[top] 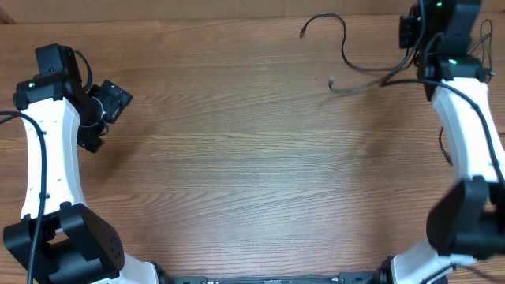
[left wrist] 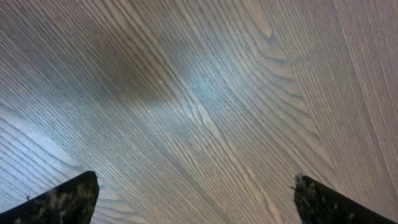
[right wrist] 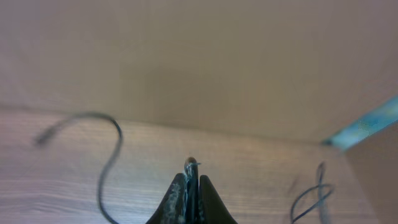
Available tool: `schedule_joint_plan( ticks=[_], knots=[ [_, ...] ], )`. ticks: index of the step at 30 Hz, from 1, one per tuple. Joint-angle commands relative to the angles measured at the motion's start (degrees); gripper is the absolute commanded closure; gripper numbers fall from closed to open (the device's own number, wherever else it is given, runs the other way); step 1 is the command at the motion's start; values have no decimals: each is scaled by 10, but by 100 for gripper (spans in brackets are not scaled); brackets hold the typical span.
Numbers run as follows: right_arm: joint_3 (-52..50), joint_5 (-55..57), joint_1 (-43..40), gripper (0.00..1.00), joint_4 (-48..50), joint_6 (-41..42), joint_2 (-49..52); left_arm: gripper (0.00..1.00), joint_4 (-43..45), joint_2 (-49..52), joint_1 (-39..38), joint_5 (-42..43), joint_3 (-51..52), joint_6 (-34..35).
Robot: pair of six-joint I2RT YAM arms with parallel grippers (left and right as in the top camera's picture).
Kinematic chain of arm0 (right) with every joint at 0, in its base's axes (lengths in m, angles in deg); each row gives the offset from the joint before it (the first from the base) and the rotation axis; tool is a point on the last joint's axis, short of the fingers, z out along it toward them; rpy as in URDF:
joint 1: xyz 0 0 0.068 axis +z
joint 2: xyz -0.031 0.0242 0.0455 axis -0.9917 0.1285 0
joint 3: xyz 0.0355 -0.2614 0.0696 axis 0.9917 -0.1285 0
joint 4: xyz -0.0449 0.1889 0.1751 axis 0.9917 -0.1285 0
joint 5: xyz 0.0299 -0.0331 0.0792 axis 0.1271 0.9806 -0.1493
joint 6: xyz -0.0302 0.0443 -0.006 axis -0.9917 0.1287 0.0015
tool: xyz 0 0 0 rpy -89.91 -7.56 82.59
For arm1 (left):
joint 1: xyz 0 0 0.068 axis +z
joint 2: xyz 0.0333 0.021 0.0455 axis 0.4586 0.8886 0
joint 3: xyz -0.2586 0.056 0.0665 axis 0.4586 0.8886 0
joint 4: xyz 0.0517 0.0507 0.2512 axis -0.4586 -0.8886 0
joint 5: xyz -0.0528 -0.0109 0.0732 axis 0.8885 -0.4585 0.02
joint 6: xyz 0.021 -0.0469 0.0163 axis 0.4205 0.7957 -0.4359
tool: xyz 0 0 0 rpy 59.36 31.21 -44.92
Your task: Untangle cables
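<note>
Left claw is spread wide, w/ only wood-grain table seen btwn its fingertips. It sits well apart from the right arm, far across the table. Right claw is pressed together, jaws meeting in a thin line. Can't tell if any cord is nipped in there.

Cables show just beside the right arm's upper end, near the table's far edge. The hooked cable has its free end furthest from the right arm, then arcs over & snakes back toward it. The second cable has a small plug swinging in a blur. Its cord runs fairly straight to the right arm & passes behind it, so its other end is hidden. A third can't be picked out from overhead.

In the right wrist view the hooked cable shows blurred on one side of the right claw, & a small loop of cord on the other side. Plain brown wall stands past the right arm, w/ a teal strip at its corner.
</note>
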Motion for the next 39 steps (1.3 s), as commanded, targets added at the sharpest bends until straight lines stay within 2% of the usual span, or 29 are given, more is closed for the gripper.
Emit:
schedule_joint_plan(
  ticks=[1,8,12,14,15,17,22,29,35,39],
  knots=[
    [4,6,-21,96,38,-14,68,1,1,4,-5,3,2,-15],
    [4,-28,-29,96,151,-14,169,1,1,4,-5,3,2,-15],
    [4,-28,-29,86,165,-14,210,1,1,4,-5,3,2,-15],
    [4,-42,-27,77,147,-10,220,1,1,4,-5,3,2,-15],
    [4,-63,-25,71,132,-10,221,1,1,4,-5,3,2,-15],
    [4,-94,-19,45,118,-10,221,0,1,4,-5,3,2,-15],
    [4,-95,-3,0,118,18,199,0,1,4,-5,3,2,-15],
    [4,-95,3,0,97,45,75,0,1,4,-5,3,2,-15],
    [4,-95,2,0,24,51,-63,0,0,4,-5,3,2,-15],
    [4,-95,2,0,-65,51,-151,1,1,4,-5,3,2,-15]
  ],
)
